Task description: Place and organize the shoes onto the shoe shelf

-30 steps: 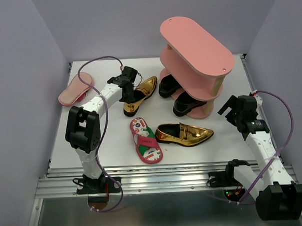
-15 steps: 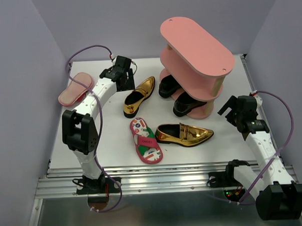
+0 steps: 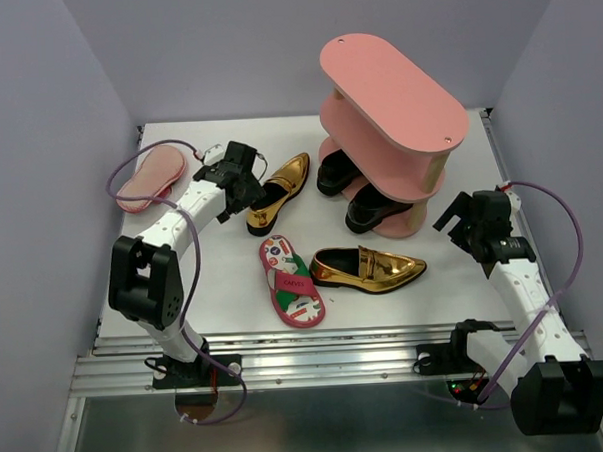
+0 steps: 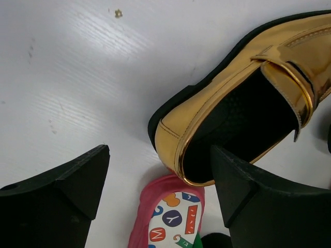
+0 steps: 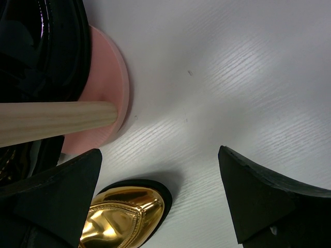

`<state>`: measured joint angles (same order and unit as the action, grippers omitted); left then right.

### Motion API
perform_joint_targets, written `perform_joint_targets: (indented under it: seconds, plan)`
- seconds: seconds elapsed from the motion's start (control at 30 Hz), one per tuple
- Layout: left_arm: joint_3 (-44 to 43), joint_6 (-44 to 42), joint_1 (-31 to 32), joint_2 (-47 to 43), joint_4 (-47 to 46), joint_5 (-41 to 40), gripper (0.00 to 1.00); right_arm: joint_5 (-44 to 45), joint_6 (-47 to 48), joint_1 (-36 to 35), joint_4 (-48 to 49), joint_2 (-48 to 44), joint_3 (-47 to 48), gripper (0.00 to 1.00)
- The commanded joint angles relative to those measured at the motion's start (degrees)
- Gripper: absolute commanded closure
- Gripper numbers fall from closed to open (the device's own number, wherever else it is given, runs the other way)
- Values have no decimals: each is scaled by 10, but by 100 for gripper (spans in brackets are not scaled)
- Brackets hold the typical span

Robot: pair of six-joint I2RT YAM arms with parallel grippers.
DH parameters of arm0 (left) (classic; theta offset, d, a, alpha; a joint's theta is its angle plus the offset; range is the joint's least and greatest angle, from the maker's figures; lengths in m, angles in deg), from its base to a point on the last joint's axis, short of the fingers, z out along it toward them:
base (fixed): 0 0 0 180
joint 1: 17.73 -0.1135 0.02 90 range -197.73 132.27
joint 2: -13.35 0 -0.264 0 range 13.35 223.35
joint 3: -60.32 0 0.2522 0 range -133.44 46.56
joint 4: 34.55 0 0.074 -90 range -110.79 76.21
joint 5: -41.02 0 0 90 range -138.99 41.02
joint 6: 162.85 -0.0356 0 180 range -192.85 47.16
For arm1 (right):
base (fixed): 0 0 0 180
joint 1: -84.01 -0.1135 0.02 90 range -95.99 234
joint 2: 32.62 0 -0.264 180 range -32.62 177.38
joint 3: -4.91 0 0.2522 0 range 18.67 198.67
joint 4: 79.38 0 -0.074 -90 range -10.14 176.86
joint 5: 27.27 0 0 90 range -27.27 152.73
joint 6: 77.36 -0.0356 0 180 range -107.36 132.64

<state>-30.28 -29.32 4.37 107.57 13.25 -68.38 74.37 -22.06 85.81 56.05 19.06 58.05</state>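
- The white desk carries everything.
- The salmon-pink shoe shelf stands at the back right, three oval boards on round posts; its top board is bare.
- Two black loafers sit side by side on the lowest board of the shelf, poking out to the left.
- One gold loafer lies on the desk just left of the shelf, its heel toward the near edge.
- The second gold loafer lies on the desk in front of the shelf, its toe pointing right.
- A flip-flop lies printed side up, just beside the second gold loafer.
- The other flip-flop lies at the back left, well apart from the rest (plain pink side up).
- The left claw is spread wide at the heel of the first gold loafer, gripping nothing.
- The right claw is also spread wide and empty, over bare desk near the shelf's right end.
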Motion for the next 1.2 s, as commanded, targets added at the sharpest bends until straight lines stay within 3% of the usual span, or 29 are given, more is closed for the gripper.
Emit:
perform_joint_targets:
  seconds: [0.0,0.2,0.27,0.3,0.43,0.8,1.0,1.17]
  plan:
    - [45,86,4,-20,-32,17,15,-7,1,1,28,8,14,0]
    - [71,101,10,0,-52,41,30,-9,1,1,31,9,14,0]
    - [71,105,10,-3,-48,38,52,-9,1,1,31,8,15,0]
    - [70,105,10,-7,-44,31,68,-8,2,1,30,7,15,0]
    - [47,104,10,-26,-7,-12,100,-7,2,1,30,4,13,0]
    - [-81,26,6,-102,90,-164,100,-10,2,1,30,0,10,0]
    - [-150,-87,5,-128,88,-142,100,-12,-2,1,30,2,7,0]
    - [-232,-131,13,-108,120,-109,100,-9,-5,1,31,0,7,0]
